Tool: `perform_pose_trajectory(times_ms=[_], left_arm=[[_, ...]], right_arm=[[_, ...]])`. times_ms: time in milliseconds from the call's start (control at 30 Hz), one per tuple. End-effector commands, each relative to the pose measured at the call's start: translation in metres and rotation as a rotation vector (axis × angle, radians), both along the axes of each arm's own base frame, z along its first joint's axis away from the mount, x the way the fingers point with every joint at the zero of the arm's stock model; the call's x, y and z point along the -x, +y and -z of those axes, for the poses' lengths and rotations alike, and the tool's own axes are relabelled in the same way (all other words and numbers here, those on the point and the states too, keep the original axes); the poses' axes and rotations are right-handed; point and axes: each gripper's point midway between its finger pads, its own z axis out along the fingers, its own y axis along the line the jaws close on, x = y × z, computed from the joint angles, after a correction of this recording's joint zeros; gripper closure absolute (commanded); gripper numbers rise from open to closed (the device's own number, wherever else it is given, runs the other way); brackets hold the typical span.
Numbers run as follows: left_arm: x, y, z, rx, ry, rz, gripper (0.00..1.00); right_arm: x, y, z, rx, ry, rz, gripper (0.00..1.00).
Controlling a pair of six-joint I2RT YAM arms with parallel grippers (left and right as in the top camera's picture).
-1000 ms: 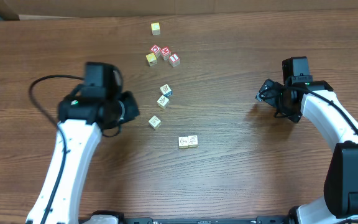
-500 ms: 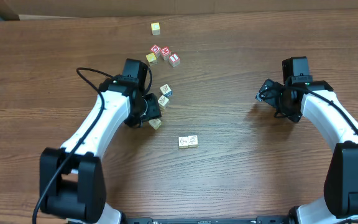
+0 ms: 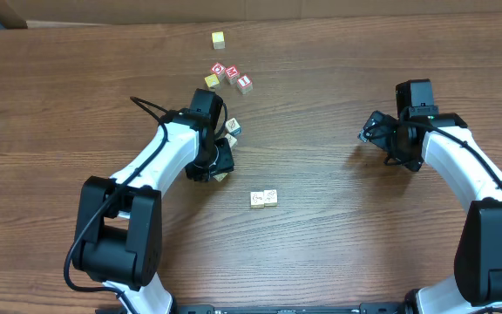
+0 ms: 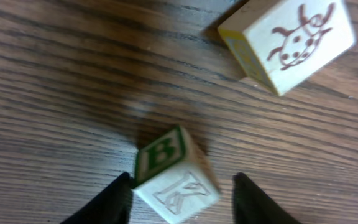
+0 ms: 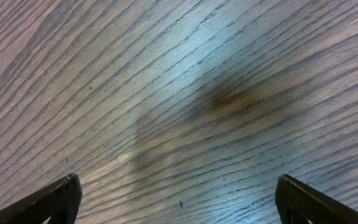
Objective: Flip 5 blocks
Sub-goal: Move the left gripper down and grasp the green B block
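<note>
Several pale blocks lie mid-table. My left gripper hangs low over one block, which is mostly hidden overhead. In the left wrist view that block shows a green B side and a K on top, and it sits tilted between my open left gripper's fingers. The left fingertip touches its corner, while the other one stands a little apart. A ladybug block lies just beyond it. A blue-sided block and a pair of blocks lie nearby. My right gripper is open over bare wood.
Red-faced letter cubes and a yellow cube cluster behind the blocks. Another yellow cube sits near the table's far edge. The left arm's cable loops above the table.
My left arm has swung right from the table's left side to the blocks. Its gripper, shut a second ago, has opened and come down around the B block. The right arm is unmoved.
</note>
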Motion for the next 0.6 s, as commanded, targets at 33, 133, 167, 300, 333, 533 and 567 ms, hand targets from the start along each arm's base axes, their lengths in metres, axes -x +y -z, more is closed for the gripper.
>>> perform_pose_trajectory(times_ms=[33, 133, 167, 300, 333, 533, 567], left_arm=[[-0.0028, 0.0043, 0.0027, -0.037, -0.002, -0.015, 0.64], [-0.0016, 0.0067, 0.0029, -0.049, 0.002, -0.016, 0.65], [-0.0008, 0.0065, 0.003, -0.05, 0.005, -0.015, 0.67], [0.001, 0.0061, 0.003, -0.051, 0.012, -0.012, 0.66], [0.0012, 0.0062, 0.003, -0.052, 0.012, -0.012, 0.66], [0.0048, 0.007, 0.0032, -0.056, 0.027, -0.012, 0.61], [0.0068, 0.0071, 0.0033, -0.057, 0.035, -0.012, 0.6]], right_arm=[[-0.0065, -0.0029, -0.0122, 0.011, -0.04, 0.004, 0.0], [-0.0065, -0.0029, -0.0122, 0.011, -0.04, 0.004, 0.0], [-0.0066, -0.0029, -0.0122, 0.011, -0.041, 0.004, 0.0], [-0.0065, -0.0029, -0.0122, 0.011, -0.04, 0.004, 0.0], [-0.0065, -0.0029, -0.0122, 0.011, -0.04, 0.004, 0.0], [-0.0065, -0.0029, -0.0122, 0.011, -0.04, 0.004, 0.0], [-0.0065, -0.0029, -0.0122, 0.011, -0.04, 0.004, 0.0]])
